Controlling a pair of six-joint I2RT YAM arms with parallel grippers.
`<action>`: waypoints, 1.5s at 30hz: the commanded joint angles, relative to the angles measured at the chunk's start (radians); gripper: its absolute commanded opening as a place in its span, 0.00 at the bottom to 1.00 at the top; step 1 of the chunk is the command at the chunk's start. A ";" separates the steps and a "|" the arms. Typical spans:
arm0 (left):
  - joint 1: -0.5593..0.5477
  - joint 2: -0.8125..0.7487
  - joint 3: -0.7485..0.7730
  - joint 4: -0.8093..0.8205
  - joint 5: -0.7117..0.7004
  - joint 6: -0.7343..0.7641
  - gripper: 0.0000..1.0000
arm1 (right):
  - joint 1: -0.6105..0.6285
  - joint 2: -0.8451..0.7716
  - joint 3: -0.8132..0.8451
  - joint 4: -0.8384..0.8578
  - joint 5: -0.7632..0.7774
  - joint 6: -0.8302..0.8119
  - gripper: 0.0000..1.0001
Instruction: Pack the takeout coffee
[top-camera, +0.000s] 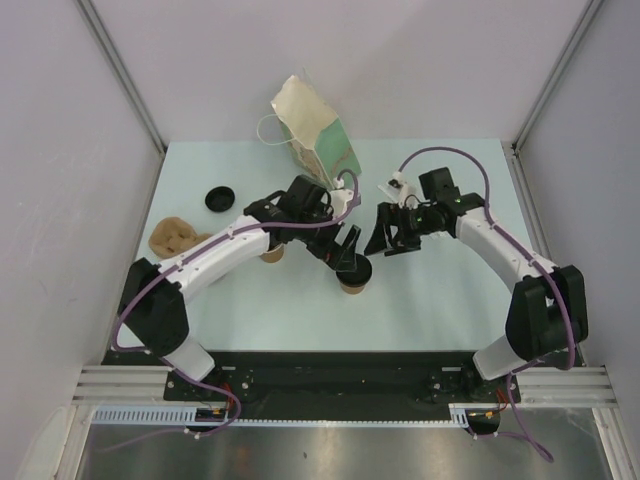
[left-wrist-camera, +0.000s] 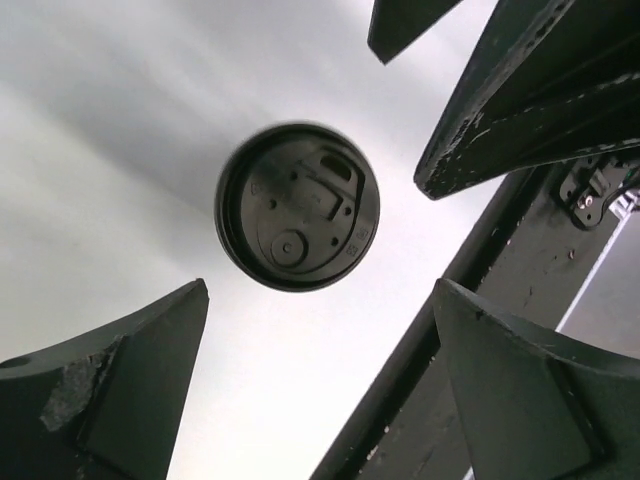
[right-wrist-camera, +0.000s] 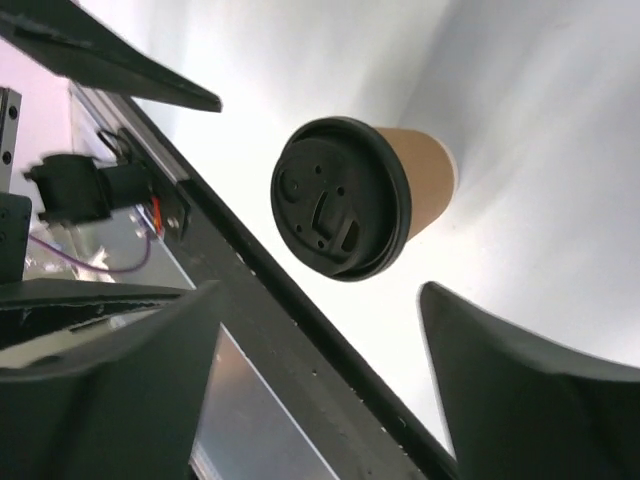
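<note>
Top view: the takeout coffee (top-camera: 355, 278), a brown paper cup with its black lid on, stands upright on the pale table (top-camera: 440, 300) near the middle, a little toward the near edge. The left fingers (top-camera: 351, 239) hang just over it and the right fingers (top-camera: 377, 238) sit close beside, toward the right edge; neither holds it. A paper bag (top-camera: 318, 135) sits by the middle of the far edge (which way its mouth faces cannot be told). A spare black lid (top-camera: 220, 198) and a pulp carrier (top-camera: 175, 237) lie toward the left edge. Left wrist view: the lid fills the centre and the left fingers (left-wrist-camera: 130, 400) are spread wide on either side, touching nothing. Right wrist view: the cup is seen lid first with its brown wall behind, and the right fingers (right-wrist-camera: 530, 400) are also spread wide, clear of it. The likely trouble is crowding: two sets of fingers converging on one light cup could collide or tip it. A hard squeeze on the paper wall could also pop the lid.
</note>
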 joint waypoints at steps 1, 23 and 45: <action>-0.017 -0.013 0.108 -0.006 -0.052 0.073 1.00 | -0.065 -0.076 0.039 0.007 -0.031 -0.006 0.95; -0.122 0.219 0.240 -0.125 -0.187 0.247 1.00 | -0.279 -0.168 0.016 0.007 -0.032 0.003 0.99; -0.122 0.271 0.227 -0.126 -0.184 0.266 0.85 | -0.286 -0.159 0.005 0.013 -0.043 0.011 1.00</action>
